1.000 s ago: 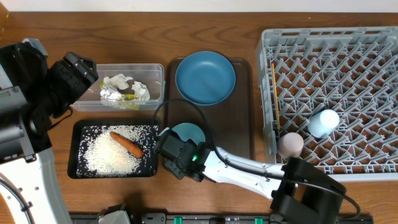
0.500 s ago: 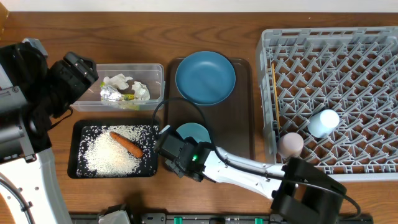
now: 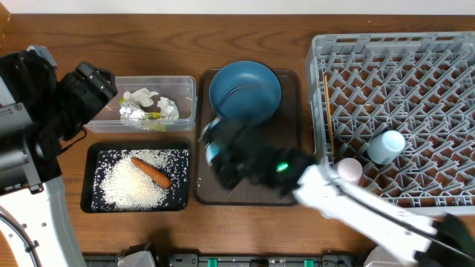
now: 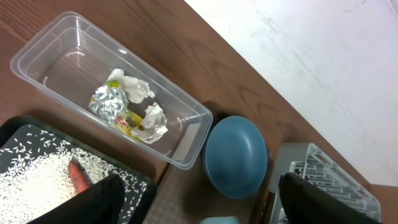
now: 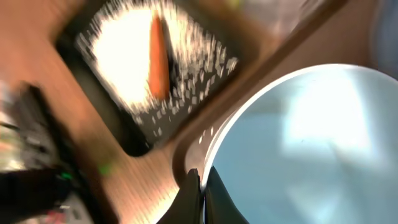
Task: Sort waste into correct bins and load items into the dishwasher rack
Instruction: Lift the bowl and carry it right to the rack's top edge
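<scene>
Wooden table (image 3: 245, 33) underneath. Pinches the bowl (image 5: 298, 143) by its rim with the right gripper (image 5: 200, 186), jaws closed on it, above the brown tray (image 3: 291, 111); seems lifted, but blurred. Holds the left gripper (image 4: 200, 194) wide and empty near the tub (image 4: 43, 46). Shows carrot (image 3: 152, 170) on rice (image 3: 122, 185) in the black tray (image 3: 87, 178).
</scene>
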